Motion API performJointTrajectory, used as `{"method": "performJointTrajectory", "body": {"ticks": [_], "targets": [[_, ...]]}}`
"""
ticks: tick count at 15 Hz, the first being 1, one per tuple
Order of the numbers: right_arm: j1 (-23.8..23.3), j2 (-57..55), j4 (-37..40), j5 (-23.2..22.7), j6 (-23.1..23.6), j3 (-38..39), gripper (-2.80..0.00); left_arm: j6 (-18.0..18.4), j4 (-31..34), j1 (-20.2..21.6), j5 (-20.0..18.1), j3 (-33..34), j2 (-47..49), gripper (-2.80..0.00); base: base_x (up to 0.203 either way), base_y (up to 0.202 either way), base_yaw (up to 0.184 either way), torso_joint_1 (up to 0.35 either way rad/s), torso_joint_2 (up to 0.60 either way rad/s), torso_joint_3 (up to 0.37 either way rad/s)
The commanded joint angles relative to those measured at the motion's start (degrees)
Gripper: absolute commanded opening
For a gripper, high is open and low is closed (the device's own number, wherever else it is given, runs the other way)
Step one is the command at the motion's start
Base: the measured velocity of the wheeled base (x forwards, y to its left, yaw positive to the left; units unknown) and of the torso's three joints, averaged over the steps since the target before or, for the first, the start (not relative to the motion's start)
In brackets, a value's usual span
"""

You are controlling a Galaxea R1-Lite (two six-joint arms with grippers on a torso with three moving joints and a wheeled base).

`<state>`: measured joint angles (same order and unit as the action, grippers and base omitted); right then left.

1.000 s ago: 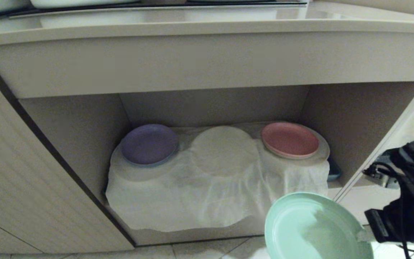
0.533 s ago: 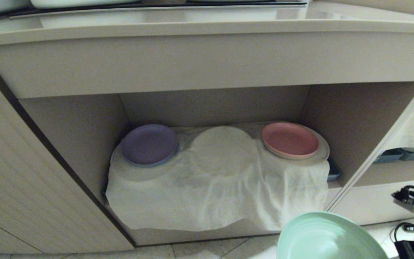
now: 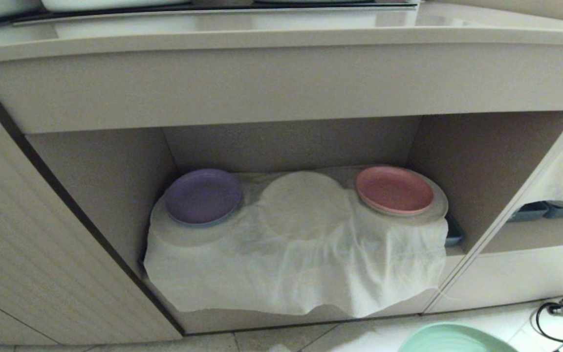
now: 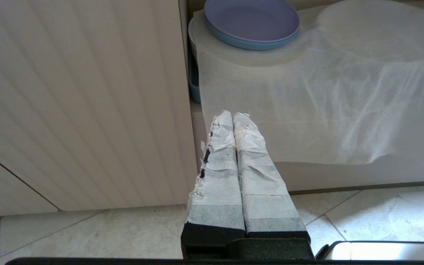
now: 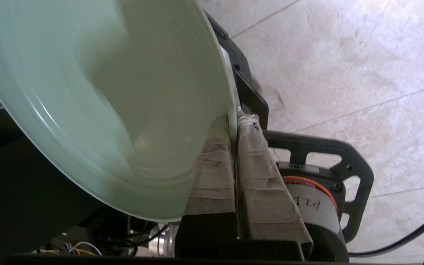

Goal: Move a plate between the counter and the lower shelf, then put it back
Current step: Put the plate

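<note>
While the left gripper [image 4: 234,117] hangs parked low over the tiled floor [image 4: 87,235] beside a ribbed cabinet door [image 3: 42,254], its taped fingers [image 4: 221,154] pressed flat together on nothing, the work sits further right; under the counter [image 3: 281,34] the shelf [image 3: 457,161] stands open, a white cloth [image 3: 286,274] draped across its contents and hanging over the front edge; on the cloth at the left lies a purple plate [image 3: 203,196], stacked on a blue one in the left wrist view; at the middle a round shape shows under the cloth; at the right lies a pink plate [image 3: 393,189]; right of the shelf wall a side shelf holds grey bins [image 3: 545,210]; at the bottom right of the head view only the top arc of the green plate [image 3: 450,340] shows, low over the floor and well in front of the shelf, clear of both shelf and counter; the right gripper [image 5: 236,121] has it by the rim, fingers [image 5: 256,165] clamped tight on either side of the edge, the plate tilted steeply with its hollow face toward the wrist camera.
</note>
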<state>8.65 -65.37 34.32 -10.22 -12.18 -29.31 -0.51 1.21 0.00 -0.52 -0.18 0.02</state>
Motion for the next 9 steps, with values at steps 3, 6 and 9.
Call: {"method": "performJointTrajectory", "body": {"ticks": [3,6,9], "targets": [[0.05,0.77,0.39,-0.06,-0.51,0.68,-2.80,-0.02,0.02,0.00,-0.01,0.01,-0.02,-2.80,0.000,0.000,0.000,0.000,0.00,0.000],[0.05,0.86,0.49,-0.01,-0.65,0.83,-2.80,-0.02,0.02,0.00,-0.01,0.01,-0.02,-2.80,0.000,0.000,0.000,0.000,0.00,0.000],[0.05,0.86,0.49,-0.07,-0.65,0.83,-2.80,-0.02,0.02,0.00,-0.01,0.01,-0.02,-2.80,0.000,0.000,0.000,0.000,0.00,0.000]]}}
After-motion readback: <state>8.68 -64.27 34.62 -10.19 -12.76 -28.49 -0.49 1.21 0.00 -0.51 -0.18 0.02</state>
